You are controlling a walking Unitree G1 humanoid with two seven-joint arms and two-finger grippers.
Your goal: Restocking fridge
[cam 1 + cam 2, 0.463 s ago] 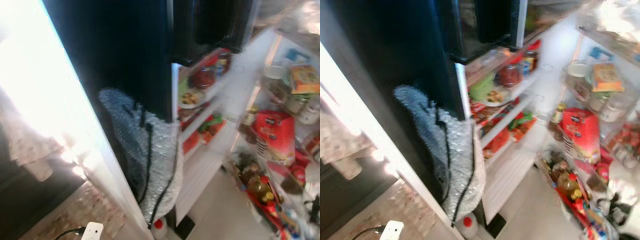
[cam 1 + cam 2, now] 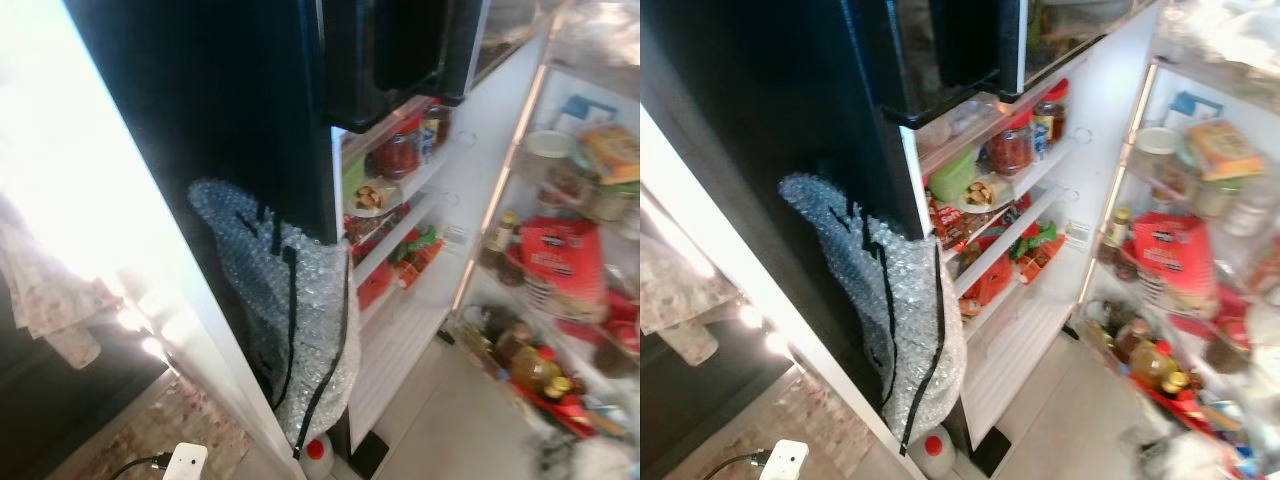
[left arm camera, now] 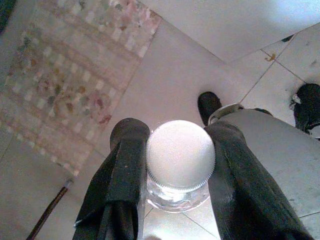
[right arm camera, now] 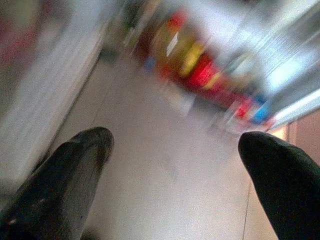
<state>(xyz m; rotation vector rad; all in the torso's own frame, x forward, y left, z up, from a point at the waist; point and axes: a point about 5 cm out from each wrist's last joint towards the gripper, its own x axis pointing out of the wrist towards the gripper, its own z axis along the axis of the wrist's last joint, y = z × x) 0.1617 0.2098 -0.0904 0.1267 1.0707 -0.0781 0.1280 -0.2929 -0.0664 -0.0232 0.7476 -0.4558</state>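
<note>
Food-packed fridge shelves [image 2: 1015, 215]; tiled floor [image 2: 470, 420].

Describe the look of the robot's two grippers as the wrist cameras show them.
The left gripper has two long, glossy black fingers, thick and rounded at the tips. The right gripper has matching black fingers with blunt, rounded ends, blurred here. No cables or markings are visible.

Bubble wrap [image 2: 290, 330] left of fridge shelves [image 2: 400, 215], door rack [image 2: 560, 330] right

The fridge [image 2: 230, 120] has a glossy black side. Clear bubble wrap [image 2: 300, 320] hangs on it. The jar [image 3: 180, 165] is clear glass with a matt white ribbed lid. The floor [image 3: 165, 80] is smooth pale tile.
</note>
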